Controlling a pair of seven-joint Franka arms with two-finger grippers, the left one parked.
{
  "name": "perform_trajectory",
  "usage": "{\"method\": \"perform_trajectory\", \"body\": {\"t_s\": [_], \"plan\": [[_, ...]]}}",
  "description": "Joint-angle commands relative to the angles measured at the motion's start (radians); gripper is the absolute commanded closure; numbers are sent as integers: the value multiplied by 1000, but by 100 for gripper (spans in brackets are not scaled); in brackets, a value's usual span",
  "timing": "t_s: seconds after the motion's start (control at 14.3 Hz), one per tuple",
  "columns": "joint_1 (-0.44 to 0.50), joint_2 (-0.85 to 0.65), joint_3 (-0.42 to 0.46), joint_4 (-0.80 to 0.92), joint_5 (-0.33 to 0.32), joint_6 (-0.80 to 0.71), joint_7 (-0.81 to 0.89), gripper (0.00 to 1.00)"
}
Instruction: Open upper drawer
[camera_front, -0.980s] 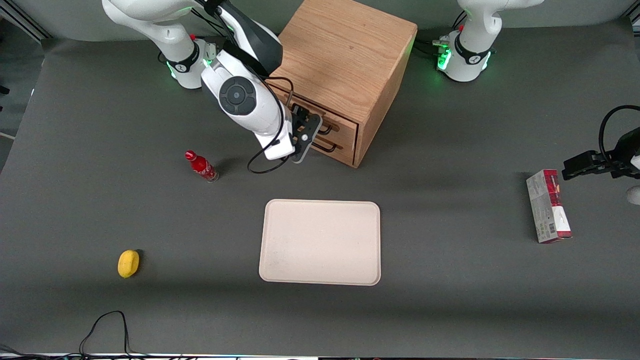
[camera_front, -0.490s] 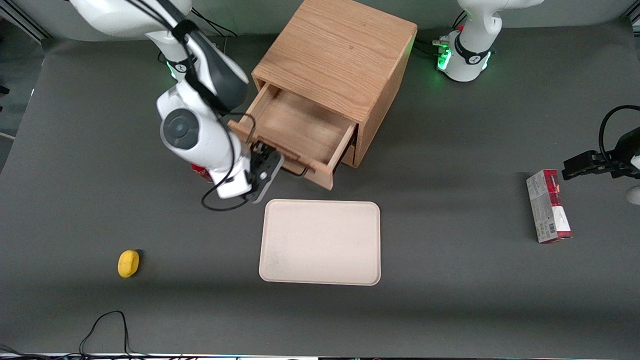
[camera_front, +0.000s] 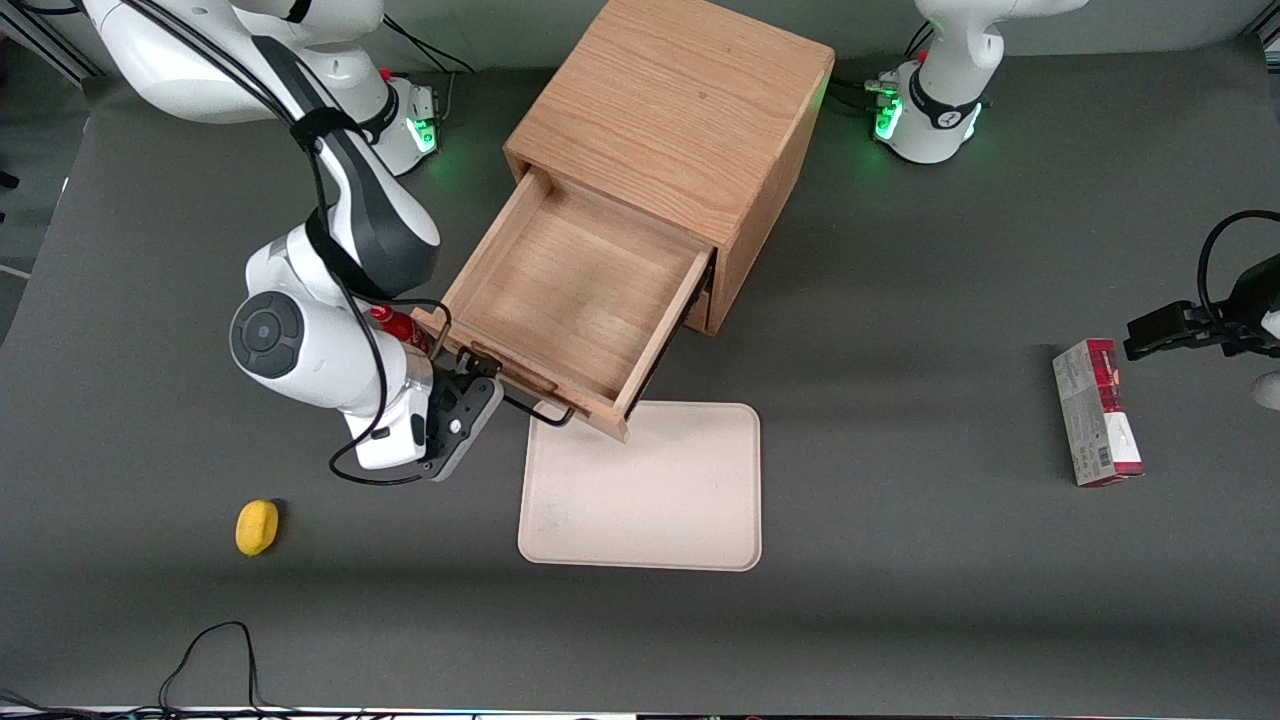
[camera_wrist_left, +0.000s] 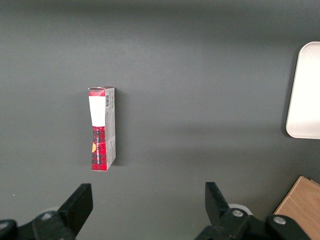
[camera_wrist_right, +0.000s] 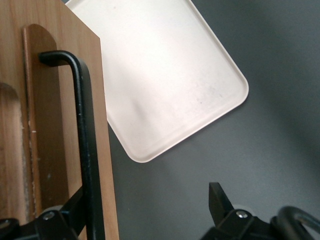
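The upper drawer (camera_front: 570, 290) of the oak cabinet (camera_front: 680, 110) stands pulled far out, its bare wooden floor showing and its front corner hanging over the tray's rim. Its black wire handle (camera_front: 538, 411) runs along the drawer front (camera_wrist_right: 50, 125). My gripper (camera_front: 490, 385) sits at the handle's end nearest the working arm's base, level with the drawer front. In the right wrist view the gripper (camera_wrist_right: 147, 202) is open wide: the handle (camera_wrist_right: 84, 125) lies against one finger (camera_wrist_right: 75, 212), and the other finger (camera_wrist_right: 218, 200) is well apart over the grey table. The lower drawer is almost wholly hidden under the upper one.
A cream tray (camera_front: 660, 490) lies nearer the front camera than the cabinet. A red bottle (camera_front: 398, 325) stands partly hidden by my arm. A yellow lemon (camera_front: 257, 526) lies toward the working arm's end, and a red-and-white box (camera_front: 1095, 410) toward the parked arm's end.
The upper drawer went from shut to pulled far out, as my gripper travelled with the handle toward the front camera. The arm now covers part of the red bottle.
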Motion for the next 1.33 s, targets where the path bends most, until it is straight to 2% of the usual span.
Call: {"method": "perform_trajectory", "body": {"t_s": [0.0, 0.14, 0.28, 0.42, 0.56, 0.7, 0.98, 1.12, 1.26], "plan": [[6, 3, -29, 64, -42, -19, 8, 0], [6, -7, -34, 154, -107, -109, 8, 0], [3, -7, -39, 230, -98, -143, 10, 0], [-8, -47, -39, 222, -95, -158, 66, 0], [-11, -98, -54, 225, -95, -263, 138, 0], [-8, -191, -106, 201, -95, -412, 285, 0], [-14, -455, -195, -94, -90, -415, 520, 0], [-14, -622, -227, -312, -49, -301, 665, 0], [-14, -739, -256, -455, -44, -253, 695, 0]]}}
